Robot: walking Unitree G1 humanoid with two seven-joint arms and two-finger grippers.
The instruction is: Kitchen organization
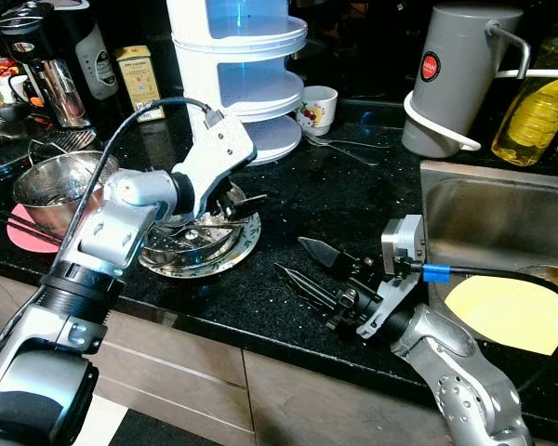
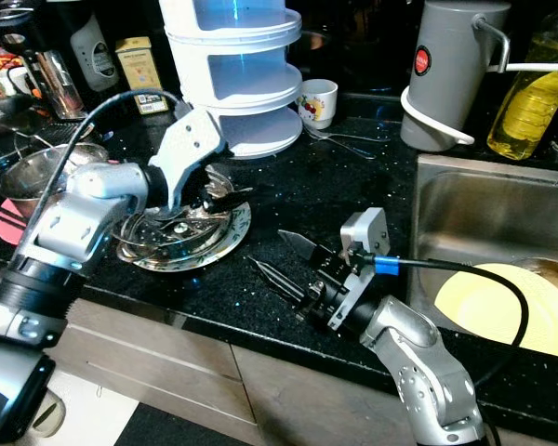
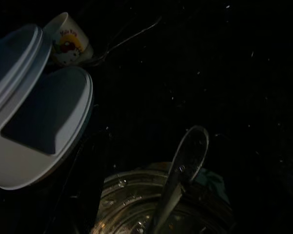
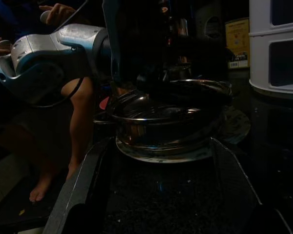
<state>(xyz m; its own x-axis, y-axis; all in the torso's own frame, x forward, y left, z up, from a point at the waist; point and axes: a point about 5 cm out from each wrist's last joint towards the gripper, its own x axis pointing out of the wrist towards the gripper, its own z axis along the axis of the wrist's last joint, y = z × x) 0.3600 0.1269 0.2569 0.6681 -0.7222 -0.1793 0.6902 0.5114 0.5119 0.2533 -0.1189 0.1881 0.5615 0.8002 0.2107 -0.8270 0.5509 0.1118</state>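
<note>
1. Two grippers work over a black speckled countertop (image 1: 353, 200); the left gripper (image 1: 225, 206) reaches down into a stack of steel plates and bowls (image 1: 197, 243) left of centre in the left eye view
2. Whether the left gripper's fingers are spread or closed on anything cannot be told; in the left wrist view a steel spoon (image 3: 178, 173) rises out of the dishes just ahead of it
3. The right gripper (image 1: 307, 265) hovers low over the counter at lower centre, its two black fingers spread apart with nothing between them, pointing toward the dish stack
4. A white tiered rack (image 1: 246, 65) stands at upper centre, with a small printed cup (image 1: 316, 109) just beside it and a spoon (image 1: 339, 144) lying near
5. A steel mixing bowl (image 1: 56, 186) sits at the left edge; a grey jug (image 1: 456, 74) and an oil bottle (image 1: 539, 111) stand at upper right above the steel sink (image 1: 502, 218)
6. A person's bare leg (image 4: 80, 122) shows in the right wrist view
</note>
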